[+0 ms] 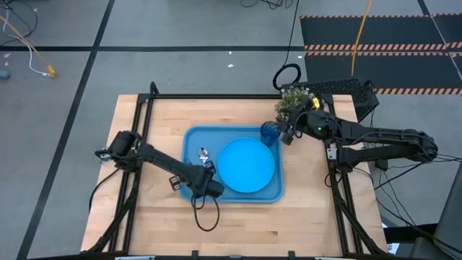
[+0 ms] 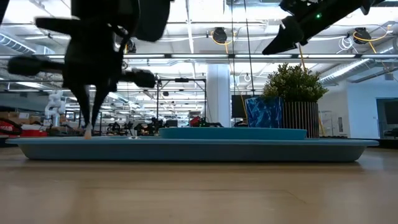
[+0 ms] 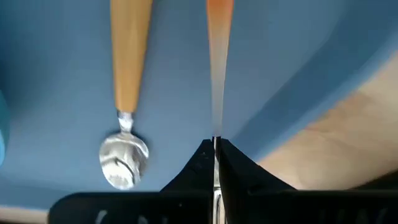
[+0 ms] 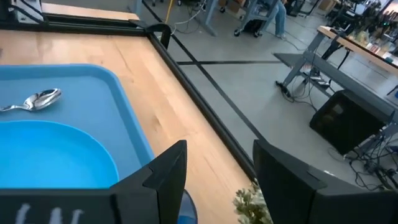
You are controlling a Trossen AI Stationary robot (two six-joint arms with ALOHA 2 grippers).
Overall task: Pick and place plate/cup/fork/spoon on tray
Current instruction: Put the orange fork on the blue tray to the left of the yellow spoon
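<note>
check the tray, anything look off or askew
Nothing stands out. The plate, the spoon and the cup sit flat and upright on the tray. The left gripper, shut on the fork, holds it over the tray beside the spoon. The right gripper hangs open above the cup.

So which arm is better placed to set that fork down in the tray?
The left. Its claw is shut on the fork, right over the tray beside the spoon. The right claw is open and empty above the cup.
</note>
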